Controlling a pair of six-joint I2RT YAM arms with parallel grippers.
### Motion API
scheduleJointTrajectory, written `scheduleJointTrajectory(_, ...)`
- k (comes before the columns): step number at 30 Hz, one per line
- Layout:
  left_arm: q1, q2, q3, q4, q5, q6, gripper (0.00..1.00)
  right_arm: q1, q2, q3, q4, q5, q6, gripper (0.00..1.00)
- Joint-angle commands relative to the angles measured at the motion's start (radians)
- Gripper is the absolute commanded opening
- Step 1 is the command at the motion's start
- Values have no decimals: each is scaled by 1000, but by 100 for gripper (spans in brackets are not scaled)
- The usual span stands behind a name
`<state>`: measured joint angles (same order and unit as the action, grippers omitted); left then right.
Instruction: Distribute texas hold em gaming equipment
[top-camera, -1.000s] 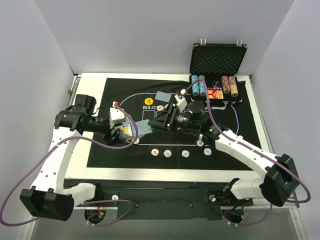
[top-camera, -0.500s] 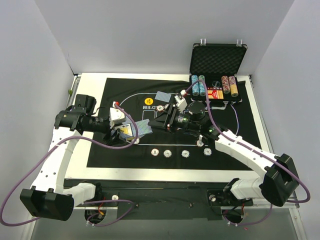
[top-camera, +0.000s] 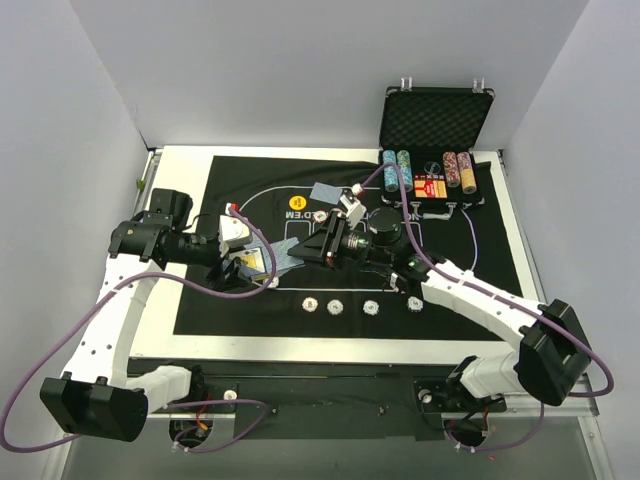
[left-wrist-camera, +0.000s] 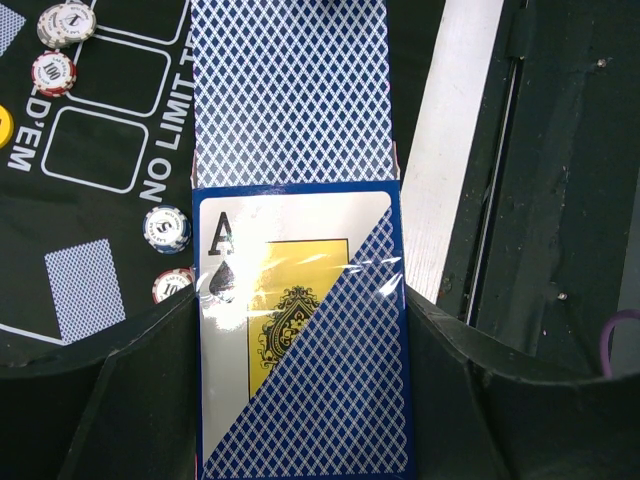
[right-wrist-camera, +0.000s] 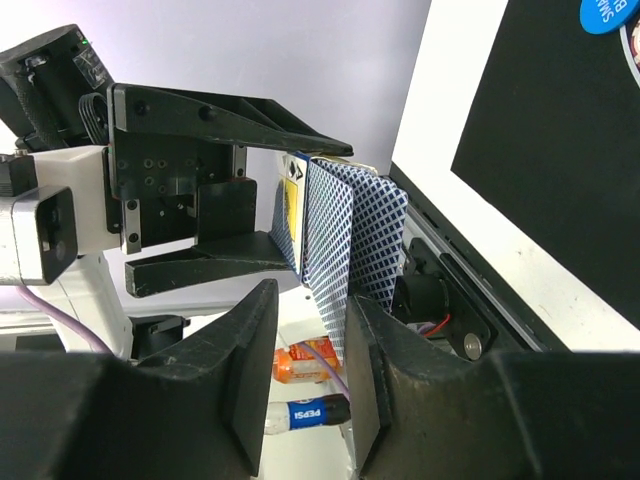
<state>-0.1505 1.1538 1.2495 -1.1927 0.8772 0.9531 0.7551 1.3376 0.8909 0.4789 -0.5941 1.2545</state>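
Note:
My left gripper (top-camera: 245, 262) is shut on a card pack (left-wrist-camera: 298, 340) with an ace of spades and blue diamond print, seen large in the left wrist view. Blue-backed cards (left-wrist-camera: 290, 90) stick out of its far end. My right gripper (top-camera: 303, 250) is open, its jaws on either side of the edge of those cards (right-wrist-camera: 330, 250); a gap shows on one side. Several poker chips (top-camera: 335, 306) lie in a row on the black mat (top-camera: 230, 310). A face-down card (top-camera: 325, 191) and a yellow button (top-camera: 297, 201) lie farther back.
The open black case (top-camera: 435, 115) stands at the back right with chip stacks (top-camera: 396, 170) in its tray. More chips (left-wrist-camera: 165, 228) and a face-down card (left-wrist-camera: 85, 290) lie on the mat under my left gripper. A blue button (right-wrist-camera: 605, 12) shows in the right wrist view.
My right gripper has moved left towards the left gripper and now has its jaws around the protruding cards. The left gripper has stayed still with the pack.

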Motion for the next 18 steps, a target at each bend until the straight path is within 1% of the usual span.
scheduleJointTrajectory(1, 5, -20, 34, 42, 54, -1, 12, 7, 2, -1, 81, -18, 11, 26)
scheduleJointTrajectory(5, 5, -20, 36, 44, 54, -1, 12, 9, 5, 0, 101, -16, 26, 17)
scheduleJointTrajectory(7, 5, -22, 36, 44, 52, -2, 12, 7, 3, 2, 102, -16, 29, 10)
scheduleJointTrajectory(9, 5, -22, 37, 44, 51, -2, 12, 9, 0, 3, 101, -18, 29, 8)
scheduleJointTrajectory(11, 8, -23, 34, 44, 51, -4, 12, 7, -2, 6, 99, -18, 29, 1)
scheduleJointTrajectory(12, 8, -22, 34, 44, 51, -2, 12, 6, -3, 9, 95, -18, 28, 0)
scheduleJointTrajectory(18, 9, -23, 31, 45, 57, -2, 12, -23, -24, 42, 79, -38, 31, 0)
